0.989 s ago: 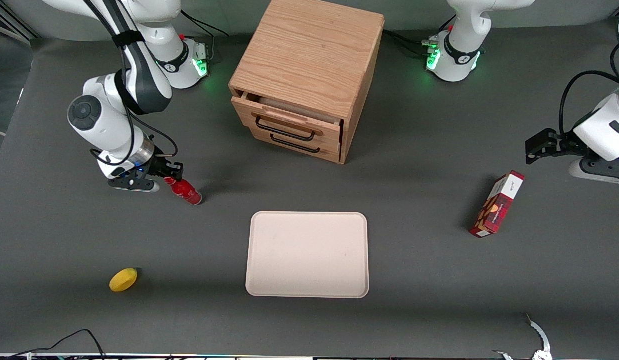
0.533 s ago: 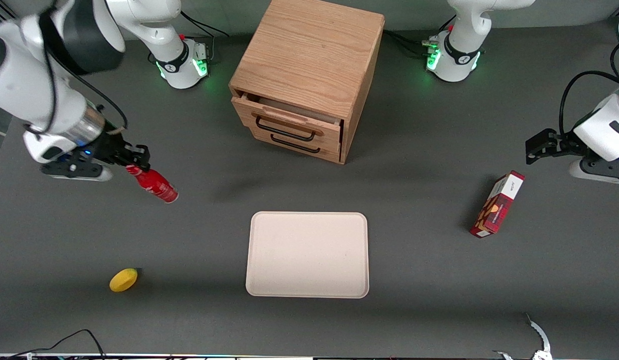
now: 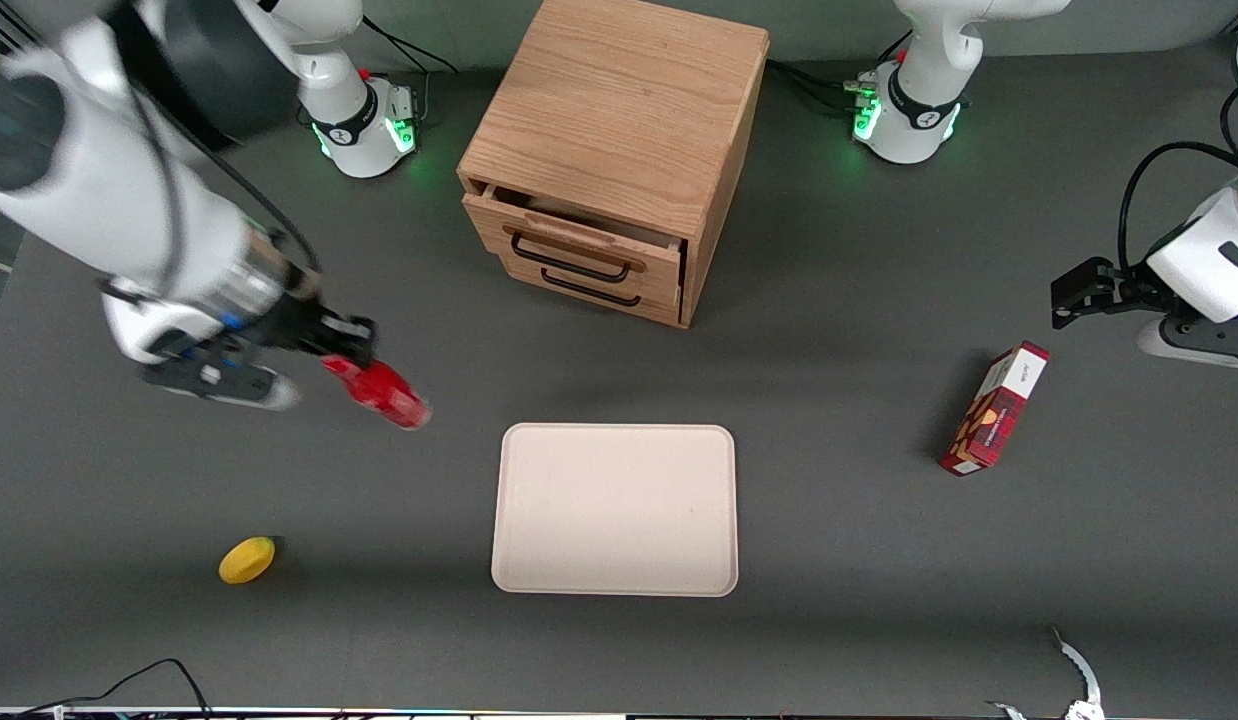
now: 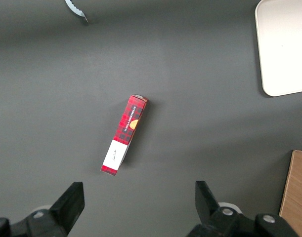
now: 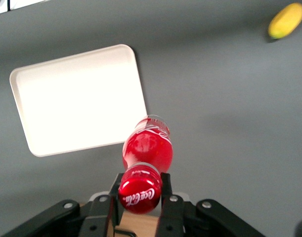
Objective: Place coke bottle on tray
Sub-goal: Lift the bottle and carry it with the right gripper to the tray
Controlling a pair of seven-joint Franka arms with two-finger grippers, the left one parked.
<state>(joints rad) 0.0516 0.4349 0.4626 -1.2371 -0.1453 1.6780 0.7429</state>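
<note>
My right gripper [image 3: 344, 352] is shut on the neck of the coke bottle [image 3: 384, 394], a small glossy red bottle, and holds it tilted in the air above the table, toward the working arm's end. In the right wrist view the gripper [image 5: 140, 197] clamps just under the red cap, and the bottle's body [image 5: 148, 145] hangs over the table beside the tray's edge. The cream-beige tray [image 3: 616, 509] lies flat mid-table with nothing on it; it also shows in the right wrist view [image 5: 76, 98] and partly in the left wrist view [image 4: 284, 44].
A wooden drawer cabinet [image 3: 609, 150] stands farther from the front camera than the tray, its top drawer slightly open. A yellow lemon [image 3: 247, 559] lies nearer the camera, toward the working arm's end. A red-and-white carton box [image 3: 994, 409] lies toward the parked arm's end.
The gripper lifted the bottle off the table and swung out toward the table's end, then came back toward the tray with the bottle still held.
</note>
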